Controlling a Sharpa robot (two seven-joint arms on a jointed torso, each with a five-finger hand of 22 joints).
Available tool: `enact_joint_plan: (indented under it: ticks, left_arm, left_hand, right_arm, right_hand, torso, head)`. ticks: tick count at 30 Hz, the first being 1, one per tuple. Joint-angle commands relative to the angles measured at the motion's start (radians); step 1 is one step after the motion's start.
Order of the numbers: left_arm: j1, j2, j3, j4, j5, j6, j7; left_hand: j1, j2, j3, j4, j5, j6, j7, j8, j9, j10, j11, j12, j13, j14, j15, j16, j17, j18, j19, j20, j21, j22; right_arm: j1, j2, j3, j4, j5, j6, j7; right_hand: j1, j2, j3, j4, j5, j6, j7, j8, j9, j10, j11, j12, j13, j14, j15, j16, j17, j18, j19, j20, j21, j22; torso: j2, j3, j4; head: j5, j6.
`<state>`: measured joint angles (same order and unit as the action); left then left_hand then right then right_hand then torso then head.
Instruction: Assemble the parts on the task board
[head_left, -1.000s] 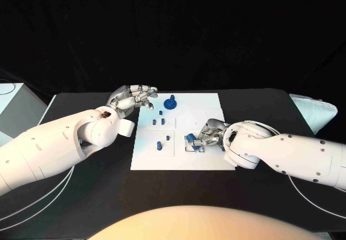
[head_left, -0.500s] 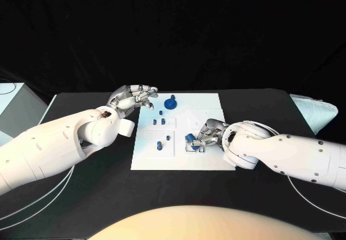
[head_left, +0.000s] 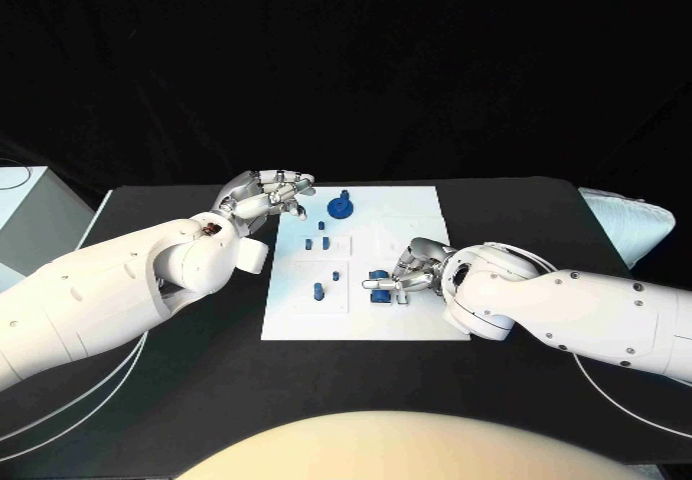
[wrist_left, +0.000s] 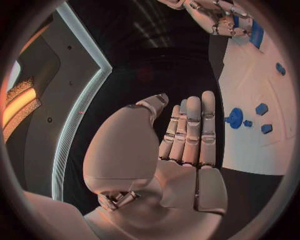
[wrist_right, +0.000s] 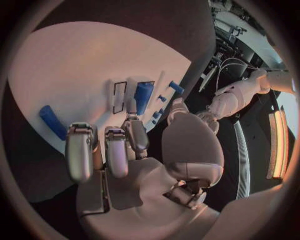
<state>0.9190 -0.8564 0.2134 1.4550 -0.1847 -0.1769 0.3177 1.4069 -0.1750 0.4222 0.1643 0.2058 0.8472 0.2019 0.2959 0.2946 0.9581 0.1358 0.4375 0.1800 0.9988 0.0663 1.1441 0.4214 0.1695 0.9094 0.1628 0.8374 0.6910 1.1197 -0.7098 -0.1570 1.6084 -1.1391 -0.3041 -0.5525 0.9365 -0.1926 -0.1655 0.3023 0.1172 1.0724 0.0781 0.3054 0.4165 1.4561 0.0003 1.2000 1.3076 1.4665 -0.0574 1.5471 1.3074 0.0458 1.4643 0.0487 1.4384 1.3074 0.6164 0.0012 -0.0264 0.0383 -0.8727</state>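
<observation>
White board (head_left: 404, 215) carries about six blue parts (head_left: 340, 207); the right hand (head_left: 408, 272) presses one with a finger, the left hand (head_left: 268, 195) hovers empty, fingers apart.

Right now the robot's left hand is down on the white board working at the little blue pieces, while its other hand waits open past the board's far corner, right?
Not quite: the hands are swapped. In the head view the right hand is down on the task board at a blue part, and the left hand waits open by the board's far corner, holding nothing.
</observation>
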Motion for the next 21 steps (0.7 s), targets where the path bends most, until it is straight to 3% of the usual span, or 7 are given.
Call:
enact_joint_plan:
  ticks: [1, 4, 7, 9, 13, 16, 21]
  left_arm:
    - [0.0, 0.001, 0.001, 0.003, 0.004, 0.014, 0.007]
    - [0.0, 0.0, 0.001, 0.003, 0.004, 0.014, 0.007]
    - [0.0, -0.001, 0.001, 0.003, 0.004, 0.014, 0.007]
    - [0.0, -0.001, 0.001, 0.003, 0.004, 0.013, 0.007]
    - [0.0, -0.001, 0.001, 0.003, 0.004, 0.014, 0.007]
    - [0.0, 0.0, 0.001, 0.002, 0.004, 0.014, 0.007]
    - [0.0, 0.001, 0.001, 0.0, 0.004, 0.014, 0.008]
  left_hand:
    - [0.006, 0.0, 0.001, 0.006, 0.0, -0.002, 0.001, 0.005, -0.001, -0.009, -0.001, 0.005, -0.002, -0.005, -0.001, -0.006, -0.001, 0.014, 0.001, -0.001, -0.005, -0.001]
    - [0.006, 0.0, 0.001, 0.006, 0.0, -0.002, 0.001, 0.005, -0.001, -0.009, -0.001, 0.005, -0.002, -0.005, -0.001, -0.006, -0.001, 0.014, 0.001, -0.001, -0.005, -0.001]
    - [0.006, 0.0, 0.001, 0.006, 0.0, -0.002, 0.001, 0.005, -0.001, -0.009, -0.001, 0.005, -0.002, -0.005, -0.001, -0.006, -0.001, 0.014, 0.001, -0.001, -0.005, -0.001]
    - [0.006, 0.0, 0.001, 0.006, 0.0, -0.002, 0.001, 0.005, -0.001, -0.009, -0.001, 0.005, -0.002, -0.005, -0.001, -0.006, -0.001, 0.014, 0.001, -0.001, -0.005, -0.001]
    - [0.006, 0.0, 0.001, 0.006, 0.0, -0.002, 0.001, 0.005, -0.001, -0.009, -0.001, 0.005, -0.002, -0.005, -0.001, -0.006, -0.001, 0.014, 0.001, -0.001, -0.005, -0.001]
    - [0.006, 0.0, 0.001, 0.006, 0.0, -0.002, 0.001, 0.005, -0.001, -0.009, -0.001, 0.005, -0.002, -0.005, -0.001, -0.006, -0.001, 0.014, 0.001, -0.001, -0.005, -0.001]
    - [0.006, 0.0, 0.001, 0.006, 0.0, -0.002, 0.001, 0.005, -0.001, -0.009, -0.001, 0.005, -0.002, -0.005, -0.001, -0.006, -0.001, 0.014, 0.001, -0.001, -0.005, -0.001]
  right_arm:
    - [-0.003, -0.006, 0.0, 0.011, -0.03, -0.009, 0.012]
    - [-0.004, -0.017, 0.0, 0.021, -0.042, -0.017, 0.013]
    - [-0.005, -0.034, 0.0, 0.036, -0.054, -0.027, 0.026]
    - [-0.005, -0.046, 0.0, 0.045, -0.057, -0.034, 0.042]
    - [-0.005, -0.07, 0.0, 0.066, -0.056, -0.057, 0.087]
    - [-0.006, -0.09, 0.0, 0.08, -0.043, -0.093, 0.13]
    - [-0.005, -0.135, 0.003, 0.097, 0.007, -0.157, 0.208]
  right_hand:
    - [-0.014, -0.002, -0.007, -0.001, -0.007, -0.007, -0.002, 0.004, 0.002, 0.003, 0.0, -0.004, 0.061, 0.092, -0.006, 0.003, 0.209, -0.009, 0.033, -0.003, 0.001, 0.135]
    - [-0.016, 0.004, -0.004, -0.002, -0.009, -0.008, -0.002, 0.004, 0.002, 0.004, 0.0, -0.003, 0.062, 0.092, -0.006, 0.003, 0.209, -0.009, 0.033, -0.003, 0.002, 0.136]
    - [0.06, 0.06, 0.044, -0.006, 0.039, -0.007, -0.004, 0.009, 0.006, 0.007, -0.001, 0.001, 0.066, 0.093, -0.006, 0.004, 0.213, -0.01, 0.035, -0.003, 0.004, 0.14]
    - [0.111, 0.074, 0.058, -0.006, 0.059, -0.005, -0.005, 0.013, 0.008, 0.01, -0.002, 0.006, 0.07, 0.094, -0.007, 0.006, 0.218, -0.011, 0.037, -0.004, 0.007, 0.144]
    - [0.208, 0.087, 0.076, -0.012, 0.069, -0.005, -0.007, 0.018, 0.011, 0.015, -0.005, 0.018, 0.078, 0.097, -0.009, 0.011, 0.231, -0.013, 0.042, -0.006, 0.015, 0.153]
    - [0.268, 0.084, 0.099, -0.012, 0.045, -0.005, -0.008, 0.023, 0.013, 0.018, -0.006, 0.026, 0.083, 0.098, -0.01, 0.013, 0.235, -0.014, 0.043, -0.007, 0.016, 0.156]
    - [0.352, 0.086, 0.137, -0.017, 0.075, -0.016, -0.006, 0.02, 0.012, 0.031, -0.005, 0.07, 0.108, 0.097, -0.01, 0.011, 0.232, -0.013, 0.042, -0.006, 0.013, 0.155]
  torso:
    - [0.0, 0.0005, -0.0003]
    - [0.0, 0.0005, 0.0005]
    - [0.001, 0.0007, 0.0004]
    - [0.001, 0.0004, -0.0002]
    - [0.0, 0.0006, -0.0008]
    - [0.0, 0.0009, -0.0007]
    - [-0.002, 0.0006, -0.0017]
  head:
    - [0.001, 0.0]
    - [0.001, 0.0]
    - [0.002, 0.0]
    - [0.002, 0.0]
    - [0.004, 0.0]
    - [0.003, 0.0]
    - [0.0, 0.0]
